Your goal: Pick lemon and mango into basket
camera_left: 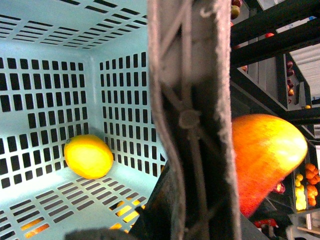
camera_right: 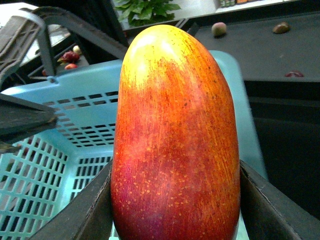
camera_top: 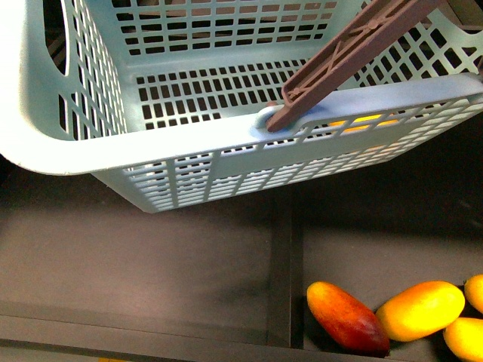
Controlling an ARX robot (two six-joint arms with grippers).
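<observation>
Fingers [camera_right: 82, 210] of the right gripper [camera_right: 175, 167] press against both sides of the mango [camera_right: 175, 100], pinching it lengthwise between them. It is dark red near the wrist and turns orange, then yellow, at its far tip. Just beyond the held fruit is the teal basket [camera_right: 65, 100], with its rim and lattice walls showing behind the mango. I cannot tell whether the fruit hangs over the opening or just beside the rim.

The brown handle [camera_left: 192, 100] crosses right in front of the left wrist camera. It is very close, and the left gripper's own dark fingertips show at the bottom edge, blurred and apart. Past the handle, inside the basket, the lemon [camera_left: 88, 156] lies on the slotted floor, tucked into a corner near two walls.

From the front, the basket fills the upper part of the view, its handle slanting up. On the dark shelf [camera_top: 136, 264] on the robot's side of the basket lie a pointed red-orange mango [camera_top: 347, 317] and several yellow mangoes [camera_top: 420, 309], side by side. Farthest beyond the right gripper, a few small fruits [camera_right: 218, 29] sit on a dark counter near a green plant [camera_right: 145, 10].
</observation>
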